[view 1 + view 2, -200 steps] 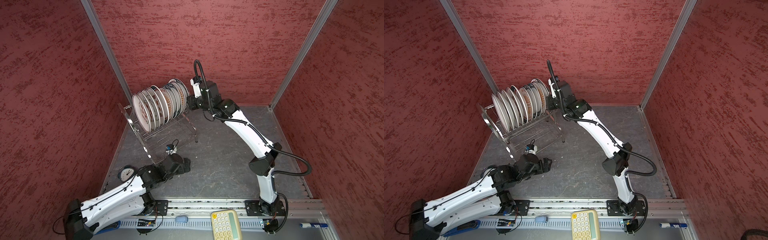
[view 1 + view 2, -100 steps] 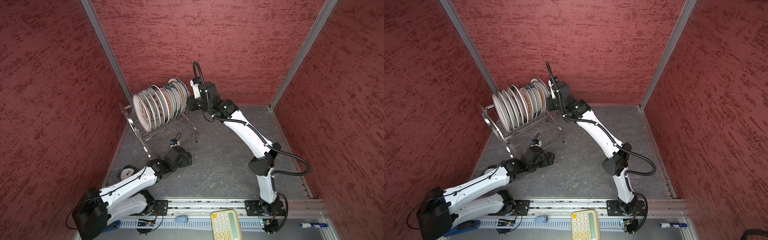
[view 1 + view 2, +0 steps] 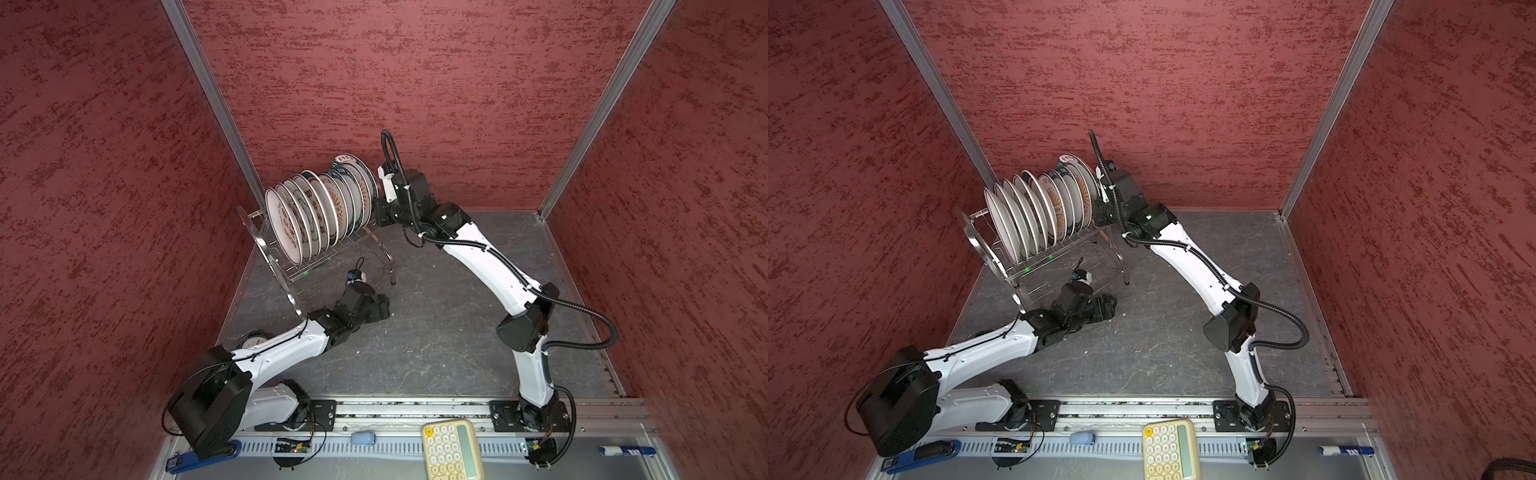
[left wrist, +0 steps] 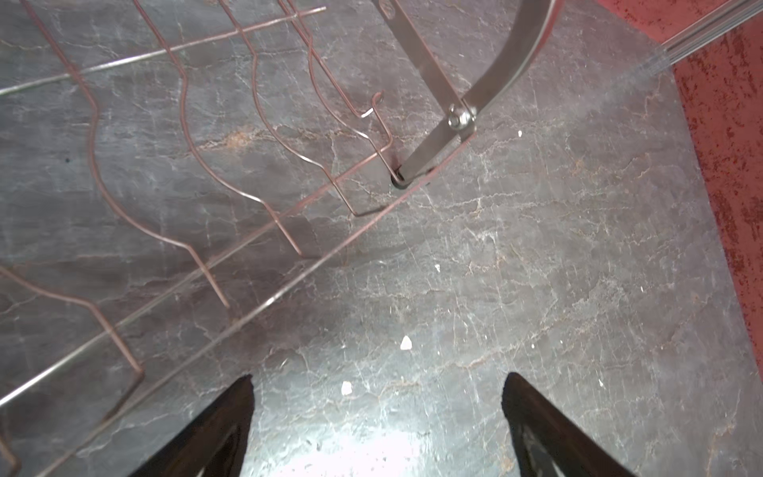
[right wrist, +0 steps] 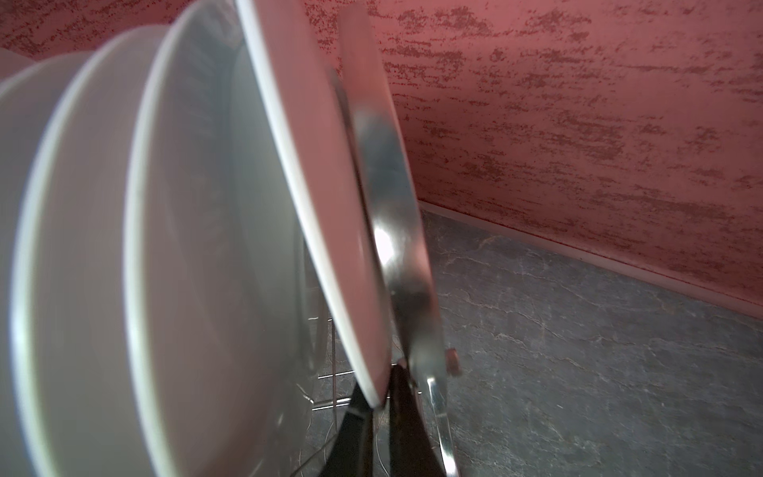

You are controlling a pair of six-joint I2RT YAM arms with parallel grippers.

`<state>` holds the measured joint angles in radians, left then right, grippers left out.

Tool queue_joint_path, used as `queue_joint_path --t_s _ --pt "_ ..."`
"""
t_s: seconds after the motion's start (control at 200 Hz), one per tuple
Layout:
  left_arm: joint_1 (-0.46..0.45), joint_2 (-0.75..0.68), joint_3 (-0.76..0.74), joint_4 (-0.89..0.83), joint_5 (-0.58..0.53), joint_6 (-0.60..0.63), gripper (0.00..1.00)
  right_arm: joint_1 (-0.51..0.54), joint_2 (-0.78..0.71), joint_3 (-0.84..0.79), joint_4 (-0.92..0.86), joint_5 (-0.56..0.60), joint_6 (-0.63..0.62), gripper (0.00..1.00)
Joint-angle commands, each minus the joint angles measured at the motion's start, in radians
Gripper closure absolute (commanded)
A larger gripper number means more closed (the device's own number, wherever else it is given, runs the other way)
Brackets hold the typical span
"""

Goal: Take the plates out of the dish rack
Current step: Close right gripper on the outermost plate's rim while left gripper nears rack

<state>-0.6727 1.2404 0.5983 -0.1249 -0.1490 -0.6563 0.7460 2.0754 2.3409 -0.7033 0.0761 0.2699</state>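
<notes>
Pinching end plate (image 5: 322,186) rim in dish rack (image 3: 269,259): right tool (image 5: 382,396). Spread wide above tabletop (image 4: 536,268) beside rack: left tool (image 4: 377,384).

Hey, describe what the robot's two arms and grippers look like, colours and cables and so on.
Both the left arm and right arm have white shells with black joints. A thick black ribbed hose loops off the right one; thin black wire runs along the left. The left gripper and right gripper have black, tapering fingers.

Held left gripper (image 4: 378,376) low, jaws spread wide; reached right arm (image 3: 486,257) far back, elbow bent, right gripper (image 5: 377,392) pinched shut
</notes>
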Motion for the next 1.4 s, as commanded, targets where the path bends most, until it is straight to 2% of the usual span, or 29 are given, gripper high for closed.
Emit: queue_joint_path --t_s 0.0,0.972,1.227,1.393 --pt "0.030 0.020 0.029 0.072 0.028 0.031 0.08 0.004 0.004 -0.007 0.025 0.018 0.018 0.95" --pt "0.136 0.273 0.185 0.153 0.092 0.156 0.10 -0.028 0.064 0.064 0.047 -0.032 -0.022 0.93" --pt "0.146 0.299 0.216 0.136 0.101 0.175 0.10 -0.034 0.074 0.071 0.126 -0.063 -0.060 0.92" --pt "0.145 0.287 0.216 0.129 0.109 0.178 0.10 -0.036 0.092 0.102 0.131 -0.093 -0.070 0.88"
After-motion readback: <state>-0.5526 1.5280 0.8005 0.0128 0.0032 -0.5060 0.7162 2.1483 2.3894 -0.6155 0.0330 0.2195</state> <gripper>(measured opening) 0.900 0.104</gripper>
